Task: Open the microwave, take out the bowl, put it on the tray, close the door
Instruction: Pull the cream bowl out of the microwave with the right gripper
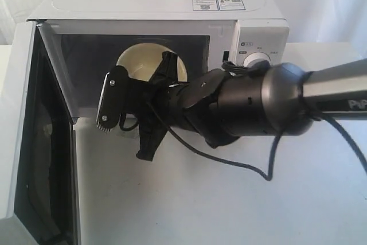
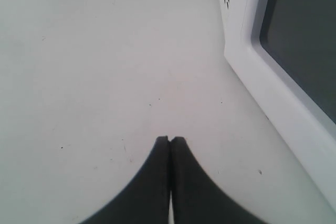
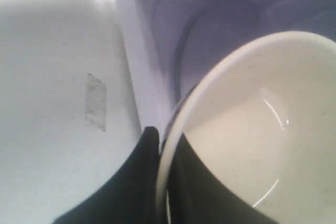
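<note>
Left gripper (image 2: pixel 169 140) first: pinched closed on nothing, fingertips pressed together, hanging low over the worktop (image 2: pixel 105 77) right beside the door (image 2: pixel 278 98). That door stands swung wide out on the left side of the microwave (image 1: pixel 155 4), so I call the opening step done. Moving across to the cavity, there's the bowl (image 1: pixel 140 61), cream-yellow, tipped up so its inside faces out of the opening. It sits at the mouth of the oven and is not yet clear of it. Right gripper (image 3: pixel 160 136) reaches across the middle to it, and from my wrist I see it clamped narrow on the rim: one finger (image 3: pixel 139 182) outside the wall, the other inside the bowl, the rim pinched between them. So I judge I'm in the take-out step, bowl in hand, about halfway through the doorway. Further right, the knob panel (image 1: pixel 258 41) is partly hidden behind my own arm. Next I need a straight pull back past the front frame, without catching the lower edge of the bowl on the sill. A one-edge pinch on a smooth bowl could let it swing or slip, so slow and steady is the call. No tray shows in any of my views, so I must find it before I can set the bowl down. After that comes the door, and my left gripper sits handiest for the push.
</note>
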Controlling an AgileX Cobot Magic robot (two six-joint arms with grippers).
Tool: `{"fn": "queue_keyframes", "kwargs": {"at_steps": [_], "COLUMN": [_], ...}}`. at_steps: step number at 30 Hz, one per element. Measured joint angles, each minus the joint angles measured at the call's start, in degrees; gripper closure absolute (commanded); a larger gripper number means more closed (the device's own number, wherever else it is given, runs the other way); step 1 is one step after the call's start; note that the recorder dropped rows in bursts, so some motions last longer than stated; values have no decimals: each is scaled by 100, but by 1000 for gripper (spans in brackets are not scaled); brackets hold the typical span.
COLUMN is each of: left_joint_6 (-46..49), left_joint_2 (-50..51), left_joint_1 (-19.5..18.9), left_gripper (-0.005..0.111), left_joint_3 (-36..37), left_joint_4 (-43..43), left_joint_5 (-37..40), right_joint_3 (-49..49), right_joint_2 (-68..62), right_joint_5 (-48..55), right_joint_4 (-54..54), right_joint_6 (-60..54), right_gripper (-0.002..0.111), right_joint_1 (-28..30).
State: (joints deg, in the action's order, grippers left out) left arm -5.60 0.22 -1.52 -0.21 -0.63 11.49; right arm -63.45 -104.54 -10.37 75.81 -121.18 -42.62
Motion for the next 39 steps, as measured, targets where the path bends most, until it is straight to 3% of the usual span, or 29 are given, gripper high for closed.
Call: {"fn": "queue_keyframes", "kwargs": {"at_steps": [11, 15, 21, 25, 34, 39], "left_joint_6": [0, 0, 0, 0, 0, 0], "left_joint_2": [0, 0, 0, 0, 0, 0], "left_joint_1": [0, 0, 0, 0, 0, 0], "left_gripper": [107, 107, 107, 107, 107, 107], "left_joint_3": [0, 0, 0, 0, 0, 0], "left_joint_4": [0, 0, 0, 0, 0, 0], "left_joint_5": [0, 0, 0, 0, 0, 0], "right_joint_3": [1200, 1411, 1681, 1984, 2441, 2472], "right_joint_2": [1470, 1770, 2046, 2131, 2131, 2134], "right_joint_5": [-1340, -2330, -2499, -1640, 1328, 1863], "right_joint_4": [2153, 2374, 2450, 2450, 2461, 2102], "right_joint_6": [-11, -11, -11, -11, 37, 779], "right_gripper": [108, 108, 108, 108, 108, 108], "right_joint_1": [-1159, -1416, -1481, -1494, -1507, -1507]}}
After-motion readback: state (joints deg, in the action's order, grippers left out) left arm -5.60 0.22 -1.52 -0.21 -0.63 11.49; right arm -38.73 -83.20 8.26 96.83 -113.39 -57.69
